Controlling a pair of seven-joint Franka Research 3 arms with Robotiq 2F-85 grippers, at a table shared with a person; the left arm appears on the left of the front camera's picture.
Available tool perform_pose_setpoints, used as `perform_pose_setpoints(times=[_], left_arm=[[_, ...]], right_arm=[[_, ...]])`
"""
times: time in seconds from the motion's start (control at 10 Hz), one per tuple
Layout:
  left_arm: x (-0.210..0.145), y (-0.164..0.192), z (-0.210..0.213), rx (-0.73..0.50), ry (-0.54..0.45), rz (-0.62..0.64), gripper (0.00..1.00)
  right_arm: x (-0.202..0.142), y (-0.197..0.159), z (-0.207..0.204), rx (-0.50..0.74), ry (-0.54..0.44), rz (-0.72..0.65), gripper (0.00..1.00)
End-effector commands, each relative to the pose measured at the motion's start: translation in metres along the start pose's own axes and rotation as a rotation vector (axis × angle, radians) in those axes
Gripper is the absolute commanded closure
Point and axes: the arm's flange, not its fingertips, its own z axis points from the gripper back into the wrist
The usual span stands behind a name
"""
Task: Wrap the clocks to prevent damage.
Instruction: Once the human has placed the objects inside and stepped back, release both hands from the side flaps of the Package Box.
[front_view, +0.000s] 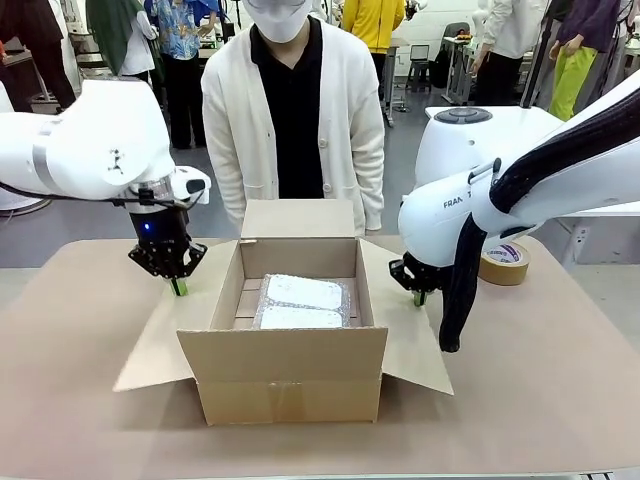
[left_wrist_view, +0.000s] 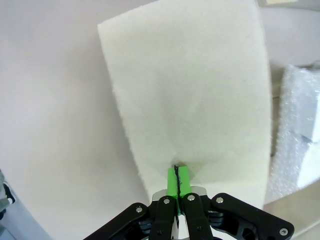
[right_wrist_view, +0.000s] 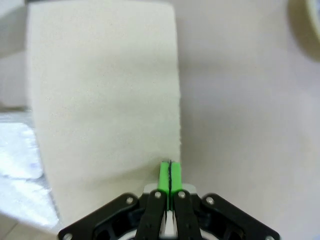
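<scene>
2 bubble-wrapped clocks (front_view: 302, 302) lie side by side inside the open box (front_view: 285, 375) on the table (front_view: 560, 390), left gripper (front_view: 179, 287) closed empty, tips on the left flap (front_view: 165, 345), right gripper (front_view: 419, 297) closed empty at the right flap (front_view: 415, 345) edge.

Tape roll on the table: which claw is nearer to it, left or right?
Right. The right claw hangs on the tape roll's side of the box, over its right flap. The left claw is beyond the box, over its left flap.
</scene>
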Motion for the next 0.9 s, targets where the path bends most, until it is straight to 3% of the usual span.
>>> perform_pose_setpoints(times=[0.0,0.1,0.2,0.4,0.6,0.8], left_arm=[[-0.011,-0.001,0.088,0.043,-0.049,-0.049,0.99],[-0.01,0.002,0.134,0.038,-0.05,-0.137,0.99],[-0.025,0.01,0.161,0.052,0.023,-0.329,0.99],[-0.059,0.042,0.202,0.137,0.1,-0.773,0.99],[-0.083,0.081,0.216,0.182,0.091,-0.978,0.99],[-0.114,0.109,0.201,0.176,0.031,-1.108,0.99]], right_arm=[[-0.004,-0.002,0.079,-0.035,-0.071,0.081,0.99],[-0.008,-0.006,0.124,-0.074,-0.083,0.143,0.99],[-0.018,-0.018,0.159,-0.186,-0.025,0.38,0.99],[-0.037,-0.059,0.208,-0.309,-0.076,0.699,0.99],[-0.05,-0.094,0.215,-0.364,-0.017,0.892,0.99],[-0.061,-0.121,0.206,-0.291,-0.017,1.023,0.99]])
